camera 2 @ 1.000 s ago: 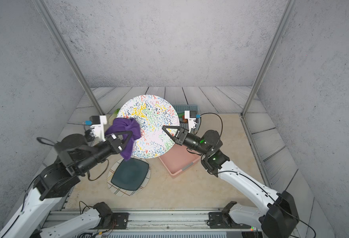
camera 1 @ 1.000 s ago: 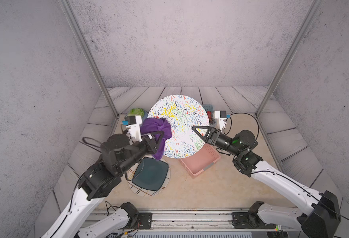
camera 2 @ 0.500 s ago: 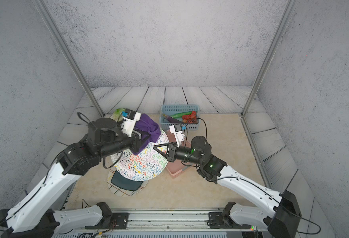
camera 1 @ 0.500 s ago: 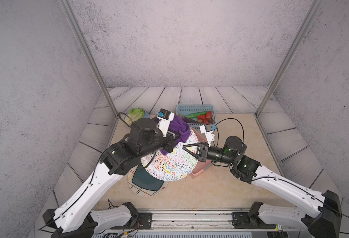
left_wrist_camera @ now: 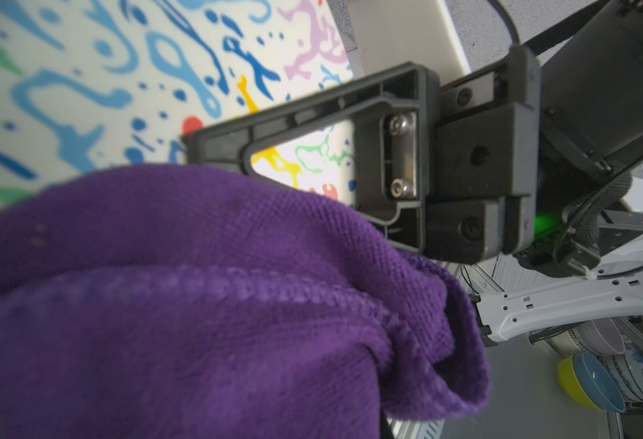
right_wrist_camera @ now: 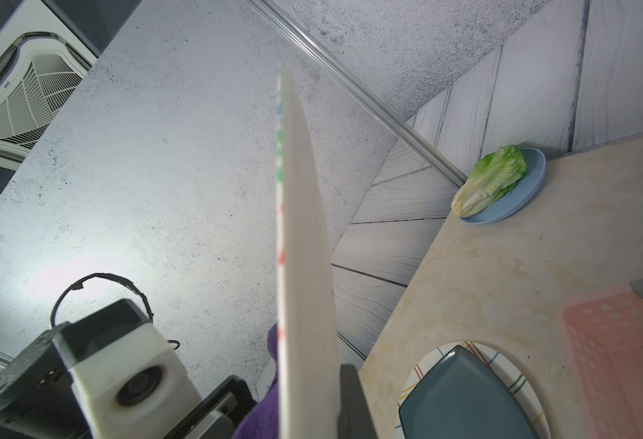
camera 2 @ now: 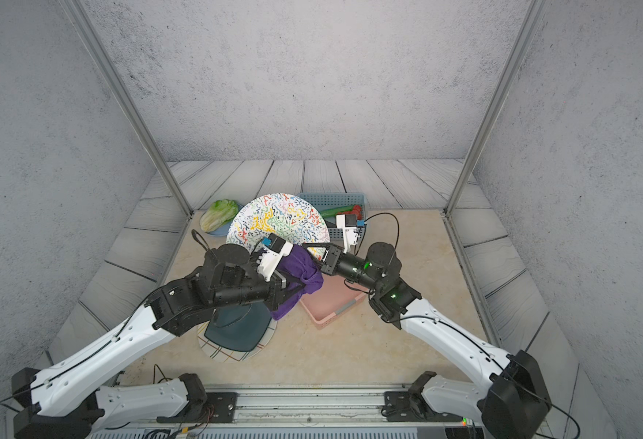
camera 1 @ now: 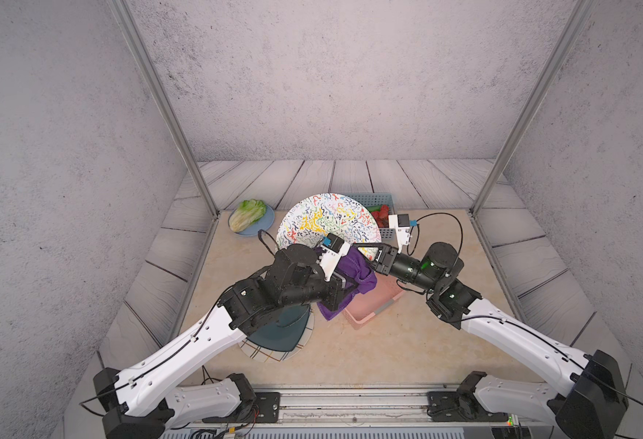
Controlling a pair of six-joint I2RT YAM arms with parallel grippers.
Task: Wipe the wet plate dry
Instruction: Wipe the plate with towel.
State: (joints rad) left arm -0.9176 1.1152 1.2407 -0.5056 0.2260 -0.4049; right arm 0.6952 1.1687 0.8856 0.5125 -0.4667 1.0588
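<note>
Tilting upright again, plate (camera 1: pixel 323 218) meets cloth (camera 1: pixel 355 272) lower.

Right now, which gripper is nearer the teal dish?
Left. The left gripper, shut on the purple cloth, hangs just past the teal dish; the right gripper clamps the patterned plate farther back.

table (camera 1: pixel 388 353), pink basket (camera 1: pixel 377 302), blue basket (camera 1: pixel 379 198), striped plate (camera 1: pixel 268 352)

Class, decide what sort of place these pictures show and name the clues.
Likely a mock kitchen worktop in a robot test cell: green lettuce on a round blue plate, a blue plastic basket of vegetables, bare metal frame posts.
</note>
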